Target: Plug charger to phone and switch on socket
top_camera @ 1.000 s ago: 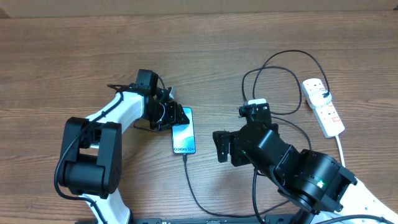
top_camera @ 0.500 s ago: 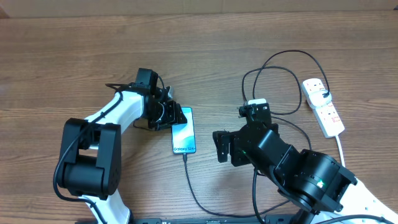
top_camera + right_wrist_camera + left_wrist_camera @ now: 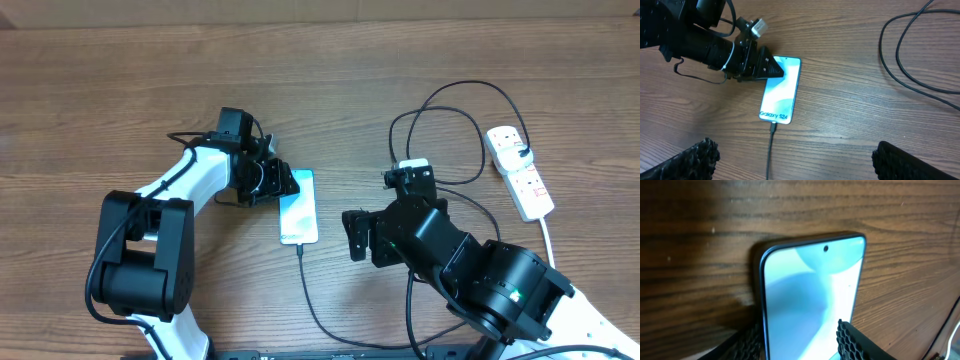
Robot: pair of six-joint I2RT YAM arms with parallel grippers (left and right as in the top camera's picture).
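The bench (image 3: 100, 80) is crowded at the right by the right arm (image 3: 470, 270), by which the loops of the charger (image 3: 771, 145) are partly hidden and the phone (image 3: 299, 205) is screened from the far-right socket (image 3: 520, 172). The phone is laid flat, the charger's connector at its bottom end. The left hand (image 3: 272, 183) is held at its upper corner, fingers (image 3: 747, 342) apart, and the right hand (image 3: 792, 150) is spread wide above the cable.
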